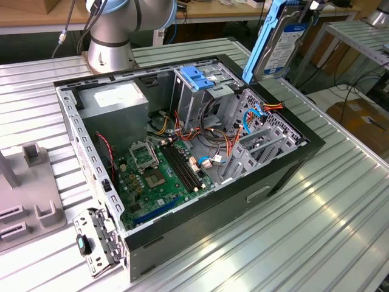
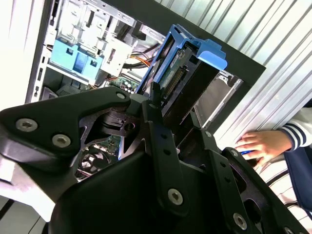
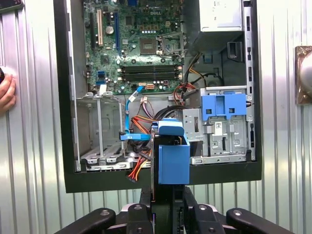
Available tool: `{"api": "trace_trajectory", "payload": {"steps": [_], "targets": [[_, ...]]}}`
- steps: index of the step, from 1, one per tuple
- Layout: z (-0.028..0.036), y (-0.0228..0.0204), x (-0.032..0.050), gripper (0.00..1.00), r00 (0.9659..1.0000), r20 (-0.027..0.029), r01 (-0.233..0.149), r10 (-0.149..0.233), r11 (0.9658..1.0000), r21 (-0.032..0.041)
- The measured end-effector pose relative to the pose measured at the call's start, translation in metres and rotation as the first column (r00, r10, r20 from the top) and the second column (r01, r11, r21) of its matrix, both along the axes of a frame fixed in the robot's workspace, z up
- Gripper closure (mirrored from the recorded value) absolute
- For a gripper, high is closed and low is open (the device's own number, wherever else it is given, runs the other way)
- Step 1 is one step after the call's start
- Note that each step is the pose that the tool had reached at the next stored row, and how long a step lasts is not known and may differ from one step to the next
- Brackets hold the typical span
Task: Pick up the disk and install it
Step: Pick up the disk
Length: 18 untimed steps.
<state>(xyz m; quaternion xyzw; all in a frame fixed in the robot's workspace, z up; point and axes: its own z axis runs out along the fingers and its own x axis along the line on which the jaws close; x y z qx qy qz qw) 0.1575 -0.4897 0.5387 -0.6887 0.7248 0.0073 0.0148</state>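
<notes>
At upper right of the exterior view, the disk (image 1: 276,42) hangs above the open case (image 1: 243,201), clamped in the gripper (image 3: 168,195), as the first wrist view shows; pickup done, installation not yet.

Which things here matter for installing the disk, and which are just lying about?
Job in hand:
disk, held in the gripper
open computer case
grey drive cage inside it

Lying about:
power supply box
grey fixture at the exterior view's left
a person's hand beside the case
</notes>
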Motion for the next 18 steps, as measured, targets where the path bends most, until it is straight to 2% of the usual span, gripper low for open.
{"api": "trace_trajectory", "payload": {"steps": [1,2,4,6,9,10,14,15,16,17,18], "targets": [[-0.0002,-0.0030,-0.0005,0.65,1.0000,0.0001,0.000,0.000,1.0000,0.0001],[-0.0007,-0.0087,-0.0018,0.65,1.0000,0.0002,0.000,0.000,1.0000,0.0001],[-0.0021,-0.0156,-0.0034,0.65,1.0000,0.0003,0.000,0.000,1.0000,0.0001],[-0.0057,-0.0271,-0.0062,0.65,1.0000,0.0003,-0.001,0.001,1.0000,0.0003],[-0.0092,-0.0355,-0.0107,0.65,1.0000,0.0003,-0.001,0.001,1.0000,0.0003],[-0.0115,-0.0395,-0.0138,0.65,1.0000,0.0004,-0.001,0.001,1.0000,0.0001],[-0.0169,-0.0485,-0.0202,0.65,1.0000,0.0004,-0.002,0.002,1.0000,0.0002],[-0.0189,-0.0524,-0.0226,0.65,1.0000,0.0003,-0.002,0.002,1.0000,0.0002],[-0.0220,-0.0588,-0.0271,0.65,1.0000,0.0003,-0.002,0.002,1.0000,0.0002],[-0.0232,-0.0617,-0.0290,0.65,1.0000,0.0004,-0.002,0.002,1.0000,0.0004],[-0.0233,-0.0619,-0.0292,0.65,1.0000,0.0003,-0.002,0.002,1.0000,0.0004]]}}
